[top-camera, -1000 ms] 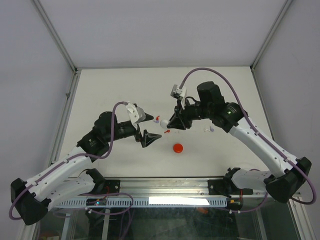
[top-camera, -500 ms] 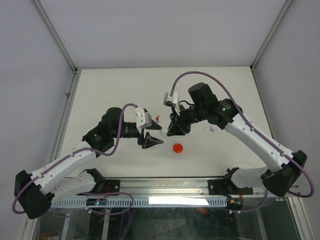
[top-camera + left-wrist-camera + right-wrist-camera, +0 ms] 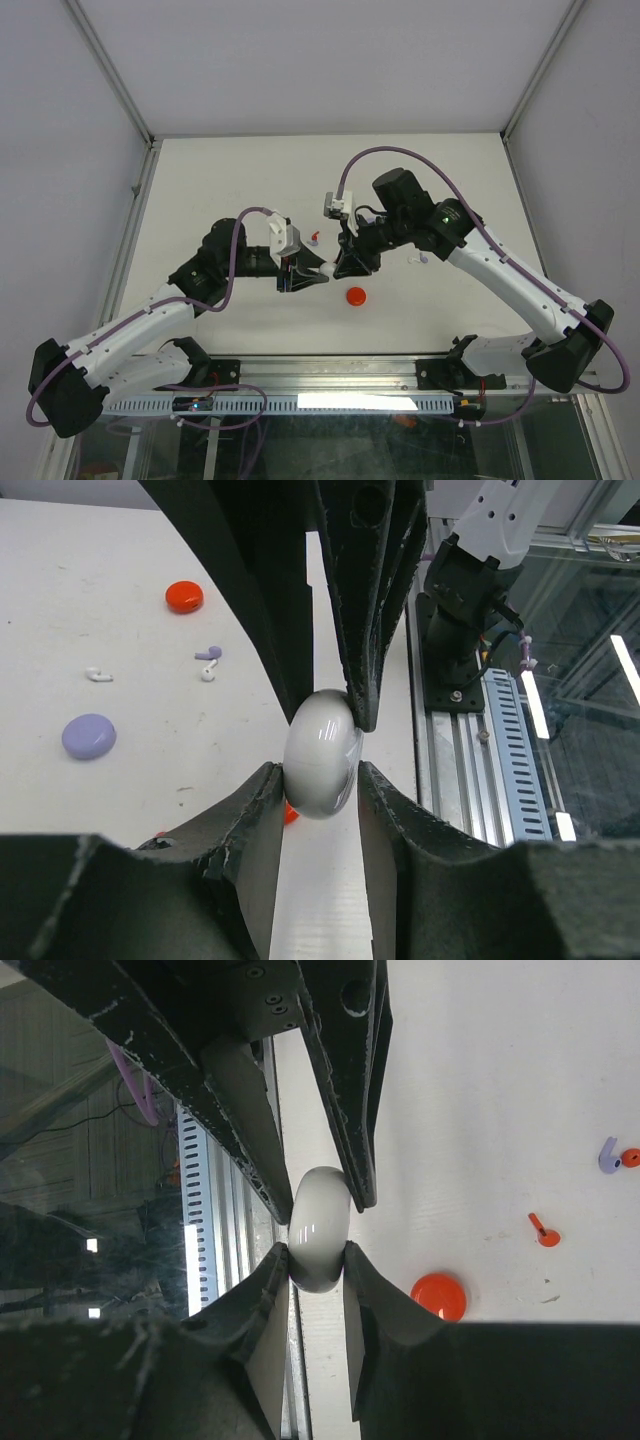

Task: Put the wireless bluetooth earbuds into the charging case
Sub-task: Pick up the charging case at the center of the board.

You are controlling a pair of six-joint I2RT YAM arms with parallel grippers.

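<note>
A white round charging case (image 3: 326,268) hangs above the table, held between both arms. My left gripper (image 3: 317,275) is shut on its left end, and in the left wrist view the case (image 3: 323,755) is pinched between the gripper (image 3: 320,777) fingers. My right gripper (image 3: 336,264) is shut on the other end of the case (image 3: 319,1228), its gripper (image 3: 317,1257) fingers pressed against both faces. The case looks closed. Loose earbuds lie on the table: a purple earbud (image 3: 209,654), a white earbud (image 3: 97,674), a red earbud (image 3: 543,1230).
A red puck (image 3: 355,296) lies on the table just in front of the grippers. A purple puck (image 3: 89,736) shows in the left wrist view. Small earbuds (image 3: 418,260) lie behind the left gripper (image 3: 316,239) and to the right of the right gripper. The table's metal front rail (image 3: 330,375) runs along the near edge.
My left gripper has moved right to the white case and closed on it. The right gripper has carried the case slightly toward the front rail.
</note>
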